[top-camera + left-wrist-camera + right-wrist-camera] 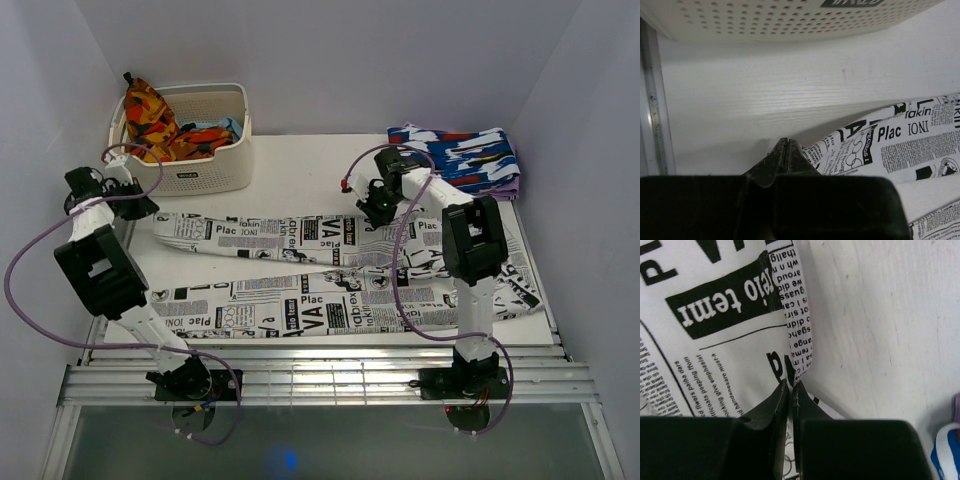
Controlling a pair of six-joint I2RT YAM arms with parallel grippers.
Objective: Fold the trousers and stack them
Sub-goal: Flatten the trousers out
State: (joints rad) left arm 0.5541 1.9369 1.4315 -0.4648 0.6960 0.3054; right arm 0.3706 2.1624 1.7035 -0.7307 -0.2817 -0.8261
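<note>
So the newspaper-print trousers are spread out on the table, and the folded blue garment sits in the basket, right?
Not quite. The blue garment isn't in the basket; it lies on the table at the far right corner, as the top view shows. The trousers are spread out on the table.

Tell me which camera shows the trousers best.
Top external: the trousers lie spread across the table, both legs in view. Left wrist catches only part of each printed leg; right wrist only a close-up of a folded edge at the right gripper.
</note>
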